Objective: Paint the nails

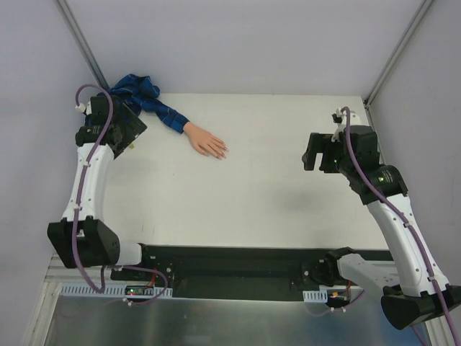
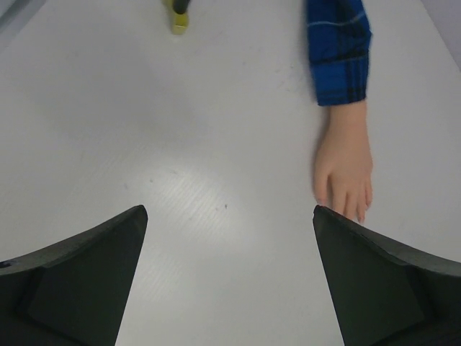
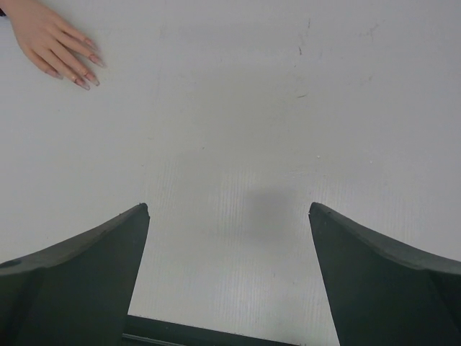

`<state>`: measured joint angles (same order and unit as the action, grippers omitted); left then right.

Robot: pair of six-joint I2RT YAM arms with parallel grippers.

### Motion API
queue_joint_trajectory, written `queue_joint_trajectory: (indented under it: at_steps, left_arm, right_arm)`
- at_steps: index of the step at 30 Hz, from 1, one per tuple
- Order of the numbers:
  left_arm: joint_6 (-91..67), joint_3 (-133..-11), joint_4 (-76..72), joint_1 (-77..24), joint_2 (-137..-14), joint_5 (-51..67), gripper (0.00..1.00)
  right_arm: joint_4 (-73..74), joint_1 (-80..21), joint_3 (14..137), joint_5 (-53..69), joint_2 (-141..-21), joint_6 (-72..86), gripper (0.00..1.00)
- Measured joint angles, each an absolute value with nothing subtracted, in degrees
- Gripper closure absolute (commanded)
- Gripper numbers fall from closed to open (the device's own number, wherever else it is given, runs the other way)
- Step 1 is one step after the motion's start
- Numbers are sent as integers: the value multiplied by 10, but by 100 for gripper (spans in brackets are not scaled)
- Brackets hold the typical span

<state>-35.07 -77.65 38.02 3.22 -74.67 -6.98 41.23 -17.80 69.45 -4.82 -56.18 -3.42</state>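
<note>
nails: on mannequin hand, palm down, far left of surface | left jaws: wide open, empty, beside hand | right jaws: wide open, empty, well apart

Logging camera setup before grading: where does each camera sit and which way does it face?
Top external: above and behind the robot, looking down on the table; the left arm and right arm show, mannequin hand far-left.
Left wrist: on the left arm, facing down at the table; open left gripper, hand at right, black-capped yellow bottle at the top edge.
Right wrist: on the right arm, facing down at the table; open right gripper, hand top left.
Shared: both wrist views show the hand.
</note>
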Motion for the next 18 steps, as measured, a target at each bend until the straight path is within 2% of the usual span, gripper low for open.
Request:
queue_joint_trajectory:
  at_steps: [5,9,11,15,18]
  left_arm:
    - [-391,-803,382,97,-846,-81,2]
    - [-383,-882,382,114,-957,-90,14]
    - [-373,-923,379,121,-1010,-91,15]
    - [-359,-982,375,128,-1096,-107,23]
    - [-343,-1024,377,129,-1146,-118,25]
  right_arm:
    - [404,-178,688,-23,-568,-34,4]
    - [398,-178,685,-18,-569,-34,4]
    - [395,-178,685,-16,-569,-35,4]
    - [392,-178,685,-12,-569,-36,4]
    - [389,-178,682,-6,-569,-36,4]
